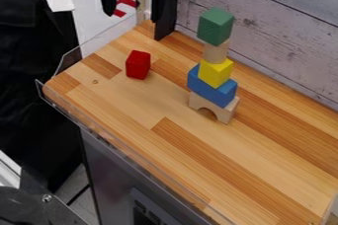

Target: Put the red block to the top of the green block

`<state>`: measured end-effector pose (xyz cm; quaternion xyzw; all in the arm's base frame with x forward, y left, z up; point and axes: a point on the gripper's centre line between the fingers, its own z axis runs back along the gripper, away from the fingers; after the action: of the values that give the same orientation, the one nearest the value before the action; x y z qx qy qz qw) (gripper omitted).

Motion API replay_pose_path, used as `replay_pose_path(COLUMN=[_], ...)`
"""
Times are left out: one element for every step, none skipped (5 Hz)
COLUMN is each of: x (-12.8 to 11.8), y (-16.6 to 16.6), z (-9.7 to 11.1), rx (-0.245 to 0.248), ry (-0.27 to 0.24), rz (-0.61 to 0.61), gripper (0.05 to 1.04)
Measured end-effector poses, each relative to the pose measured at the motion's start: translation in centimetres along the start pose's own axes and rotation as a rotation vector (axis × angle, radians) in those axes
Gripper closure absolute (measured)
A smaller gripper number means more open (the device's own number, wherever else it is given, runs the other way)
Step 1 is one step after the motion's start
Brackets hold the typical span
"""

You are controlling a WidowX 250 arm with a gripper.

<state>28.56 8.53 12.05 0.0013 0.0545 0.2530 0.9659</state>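
Red against the pale boards, the block (138,64) to be lifted stands on the table (185,155), apart from the tower it's meant to crown. Up by the far corner hangs the claw (135,24), spread wide, with nothing in its hold. What worries me is that tower: the green block (215,26) perches on a narrower plain wood piece (216,51), above the yellow block (216,73), the blue block (212,87) and the arch (213,109). From this slant I can't swear they're all seated squarely. One sideways brush on the way over could bring the lot down. Set the red one off-centre, or press too hard, and the green could tip; open the claw carelessly and it might knock the top askew.
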Motion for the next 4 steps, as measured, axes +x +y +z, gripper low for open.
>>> replay_pose_path(x=[-0.2, 0.0, 0.1, 0.4], y=[0.1, 0.4, 0.3, 0.3], z=[-1.0, -2.6, -3.5, -4.1], rx=[0.007, 0.045, 0.047, 0.033], ry=[0.036, 0.078, 0.105, 0.115], rz=[0.003, 0.016, 0.02, 0.017], gripper=[0.083, 0.083, 0.083, 0.083])
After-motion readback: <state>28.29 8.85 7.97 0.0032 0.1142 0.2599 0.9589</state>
